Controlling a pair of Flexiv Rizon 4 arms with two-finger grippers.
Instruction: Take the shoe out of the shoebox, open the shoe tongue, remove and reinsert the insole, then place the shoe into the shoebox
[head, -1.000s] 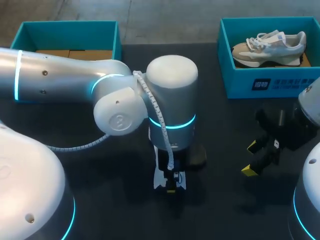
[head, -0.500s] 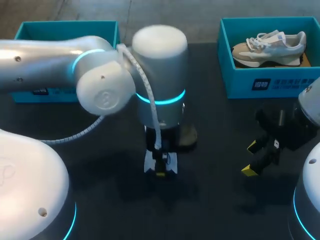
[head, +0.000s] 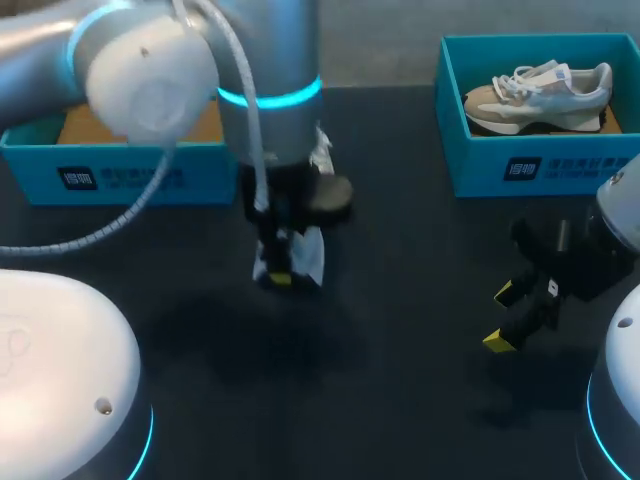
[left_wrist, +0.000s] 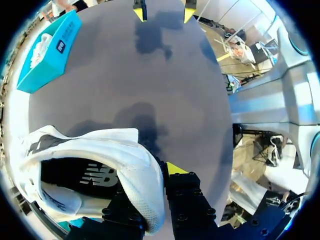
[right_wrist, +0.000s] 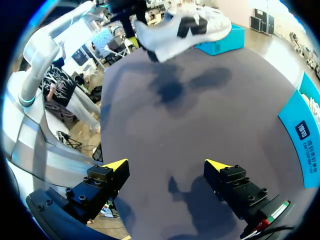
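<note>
1. The left box (head: 130, 178) stands at the table's (head: 400, 410) far left corner, and the right box (head: 540, 165) at its far right corner.
2. One shoe (head: 535, 92) lies in the right box.
3. The left gripper (head: 281, 277) hangs before the left box's right end, gripping the other shoe (head: 303, 262) above the table.
4. The right gripper (head: 502, 317) is near the right edge, before the right box.

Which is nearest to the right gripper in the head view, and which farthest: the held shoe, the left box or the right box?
1. Right box, just beyond the right gripper.
2. Held shoe, mid-table.
3. Left box, far left.
</note>
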